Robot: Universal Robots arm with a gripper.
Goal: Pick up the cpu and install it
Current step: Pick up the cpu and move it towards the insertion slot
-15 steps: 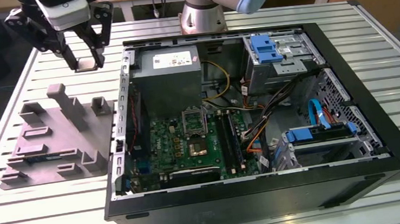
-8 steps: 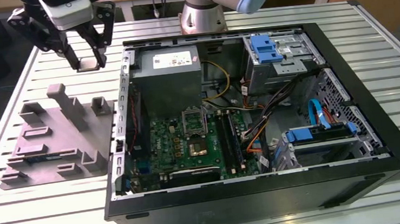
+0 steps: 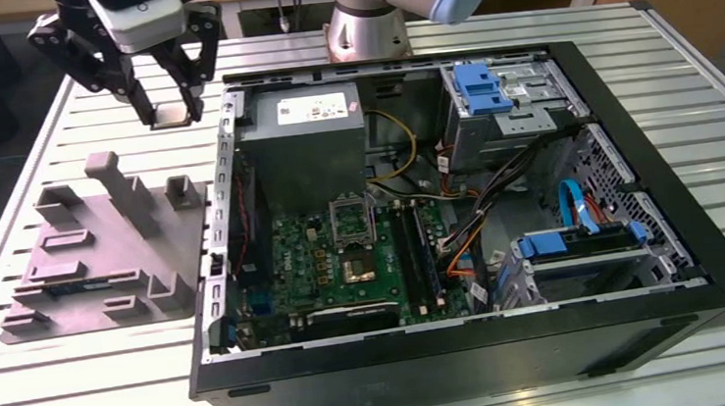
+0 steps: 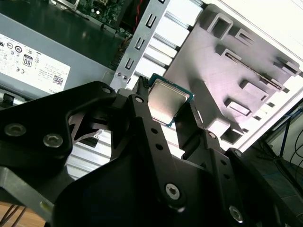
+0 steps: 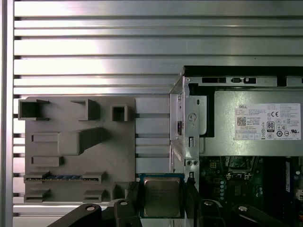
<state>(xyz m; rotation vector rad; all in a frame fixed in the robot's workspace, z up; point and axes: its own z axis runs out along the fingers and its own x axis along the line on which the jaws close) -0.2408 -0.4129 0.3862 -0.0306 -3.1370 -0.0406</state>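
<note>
Holds the cpu (image 5: pixel 162 196) by two opposite edges, fingers (image 5: pixel 135 198) narrowed onto it, silvery top showing in both wrist views. Hangs it in the air over the bench (image 3: pixel 90 384), clear of the holder (image 3: pixel 104 255) and just outside the case (image 3: pixel 481 350) on the exterior view's left (pickup judged done). Keeps well apart from the socket (image 3: pixel 359 264) on the board inside; install not yet done.
</note>
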